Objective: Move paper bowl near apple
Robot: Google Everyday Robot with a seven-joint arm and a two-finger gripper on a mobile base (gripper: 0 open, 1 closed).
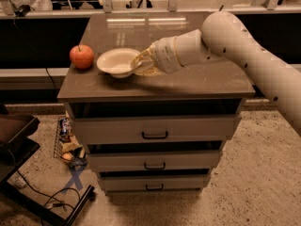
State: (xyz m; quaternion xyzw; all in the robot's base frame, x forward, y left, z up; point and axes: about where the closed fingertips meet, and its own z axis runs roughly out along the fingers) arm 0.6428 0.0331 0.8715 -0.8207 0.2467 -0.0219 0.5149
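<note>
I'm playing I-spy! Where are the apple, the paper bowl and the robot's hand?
apple (81, 56): camera view, middle of its red skin.
paper bowl (114, 61): camera view, inside its hollow.
hand (139, 65): camera view, tip at the bowl's right rim.

Dim warm light w/ glare on cabinet top (141, 25); gripper (141, 65) at paper bowl (115, 60) rim.

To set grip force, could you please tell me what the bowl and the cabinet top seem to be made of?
The paper bowl, with the gripper at its right rim, looks like matte off-white paper or pulp: dull, no glare. The cabinet top looks like brown laminate, semi-gloss, reflecting bright light strips.
</note>
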